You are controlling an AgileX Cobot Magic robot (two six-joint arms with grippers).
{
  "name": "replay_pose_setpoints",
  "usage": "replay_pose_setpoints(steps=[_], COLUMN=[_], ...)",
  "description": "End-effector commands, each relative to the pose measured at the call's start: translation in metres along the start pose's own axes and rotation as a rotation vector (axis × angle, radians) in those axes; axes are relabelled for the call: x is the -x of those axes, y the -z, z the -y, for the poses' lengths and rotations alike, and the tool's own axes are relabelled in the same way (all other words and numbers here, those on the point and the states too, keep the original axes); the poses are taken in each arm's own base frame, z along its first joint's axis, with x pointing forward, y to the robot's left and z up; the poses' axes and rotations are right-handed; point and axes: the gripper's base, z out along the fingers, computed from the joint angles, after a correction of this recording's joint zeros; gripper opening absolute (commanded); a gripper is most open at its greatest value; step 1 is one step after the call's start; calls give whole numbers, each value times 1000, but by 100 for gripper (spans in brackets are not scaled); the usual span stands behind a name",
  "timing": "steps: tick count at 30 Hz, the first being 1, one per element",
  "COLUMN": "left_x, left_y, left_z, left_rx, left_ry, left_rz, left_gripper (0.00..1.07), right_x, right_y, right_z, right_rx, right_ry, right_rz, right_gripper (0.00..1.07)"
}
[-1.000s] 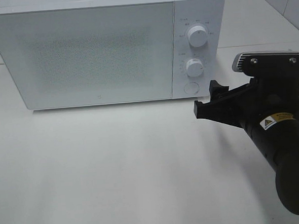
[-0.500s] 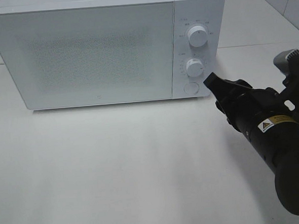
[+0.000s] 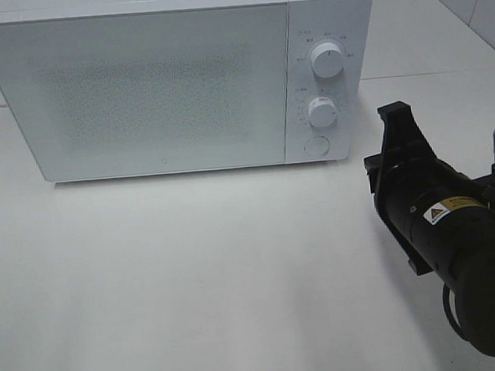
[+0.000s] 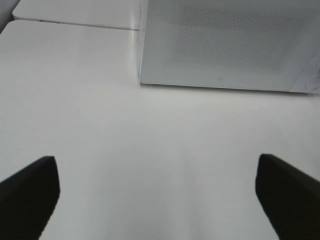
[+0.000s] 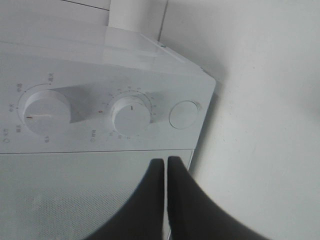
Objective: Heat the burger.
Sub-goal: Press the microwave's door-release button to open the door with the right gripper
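Exterior high: a white box-shaped microwave oven [image 3: 149,90] stands door-shut on the white tabletop [image 3: 194,273], with the right gripper [image 3: 393,112] near its lower round white dial [image 3: 321,111]. The burger shows nowhere, possibly behind the frosted door, cannot tell. Left wrist: the left gripper [image 4: 156,162] hangs splayed wide, holding nothing, facing the oven front. Right wrist: the right gripper [image 5: 163,160] is clenched on nothing, pointing below the dial [image 5: 131,114] and the round white door button [image 5: 184,114]. Risk: an off-centre approach could skid off the dial or press the button and pop the door.

White microwave [image 3: 325,12], speckled door [image 3: 145,91], black right end effector [image 3: 394,113].
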Motion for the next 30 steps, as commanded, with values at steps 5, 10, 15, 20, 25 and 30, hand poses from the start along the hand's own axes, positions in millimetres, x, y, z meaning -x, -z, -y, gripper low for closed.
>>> replay_pose_setpoints(steps=[5, 10, 15, 20, 25, 30], left_x=[-2, -2, -2, -2, -2, -2], left_y=[2, 2, 2, 2, 2, 2], left_z=[0, 0, 0, 0, 0, 0], left_rx=[2, 2, 2, 2, 2, 2], left_ry=[-3, -3, -3, -3, -3, -3], left_rz=[12, 12, 12, 12, 12, 12], left_gripper=[100, 100, 100, 100, 100, 100], right_x=[-6, -4, -9, -15, -15, -14], right_y=[0, -2, -8, -18, -31, -54], right_z=[2, 4, 8, 11, 11, 7], right_rx=[-42, -52, -69, -83, -80, -86], right_ry=[-157, -157, -161, -163, -155, -167], right_rz=[-47, -33, -24, -15, -23, -27], right_gripper=[0, 0, 0, 0, 0, 0])
